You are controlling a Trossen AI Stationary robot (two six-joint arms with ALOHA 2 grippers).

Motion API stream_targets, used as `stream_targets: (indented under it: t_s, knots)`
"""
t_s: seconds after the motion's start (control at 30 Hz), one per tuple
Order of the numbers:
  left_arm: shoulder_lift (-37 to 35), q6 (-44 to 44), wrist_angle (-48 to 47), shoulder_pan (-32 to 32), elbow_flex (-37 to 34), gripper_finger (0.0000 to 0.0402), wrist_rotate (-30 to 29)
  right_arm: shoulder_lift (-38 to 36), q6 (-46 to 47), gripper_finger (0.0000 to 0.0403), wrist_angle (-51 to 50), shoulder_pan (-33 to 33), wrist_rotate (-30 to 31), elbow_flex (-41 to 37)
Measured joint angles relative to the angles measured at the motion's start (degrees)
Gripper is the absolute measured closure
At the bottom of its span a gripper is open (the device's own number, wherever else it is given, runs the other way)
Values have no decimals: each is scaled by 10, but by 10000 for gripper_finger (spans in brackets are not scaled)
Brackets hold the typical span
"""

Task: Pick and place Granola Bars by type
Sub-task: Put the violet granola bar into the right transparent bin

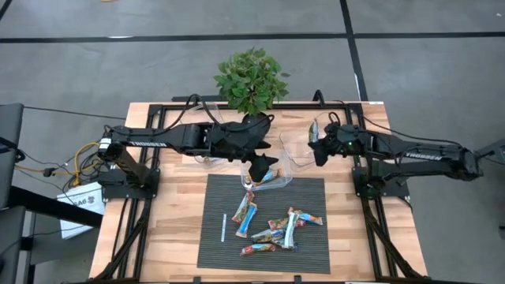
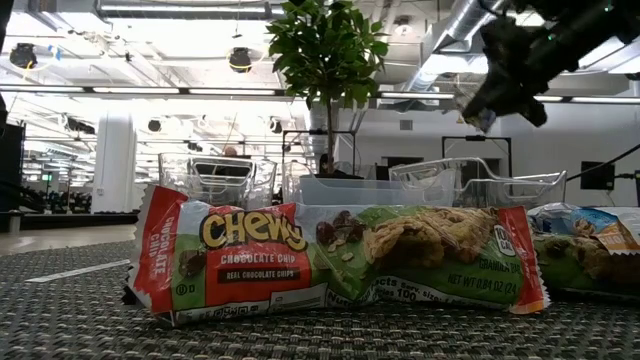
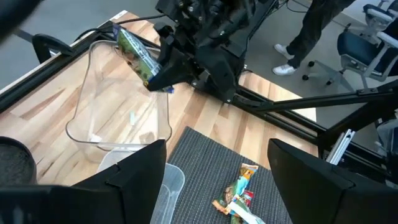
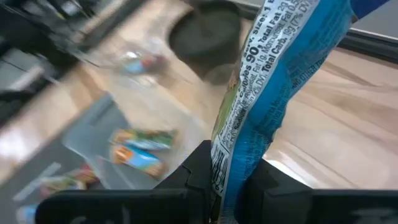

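Blue granola bar clamped in right end effector; left end effector apart.

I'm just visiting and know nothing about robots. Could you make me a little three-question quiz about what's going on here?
1. True or false: the right gripper holds a granola bar.
2. What is that bar hanging over? A) the potted plant B) a clear plastic bin C) the floor
3. Fill in: the loose bars lie on a dark ribbed ____.

Key: 1 true. 2 B. 3 mat. The left gripper is open above the mat's far edge.
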Motion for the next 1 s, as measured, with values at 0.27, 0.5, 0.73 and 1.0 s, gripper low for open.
stream_targets:
  t_s: [0.27,0.5,0.73,1.0]
  knots:
    - [0,4,-16,0,0,127,-9,7,-53,365,-91,-57,1,0]
    - [0,5,-25,0,0,127,-25,26,-95,365,-111,-107,9,0]
    - [0,5,-26,0,0,127,-28,53,-109,365,-145,-151,18,0]
    - [1,5,-28,0,0,127,-29,86,-112,365,-146,-173,14,0]
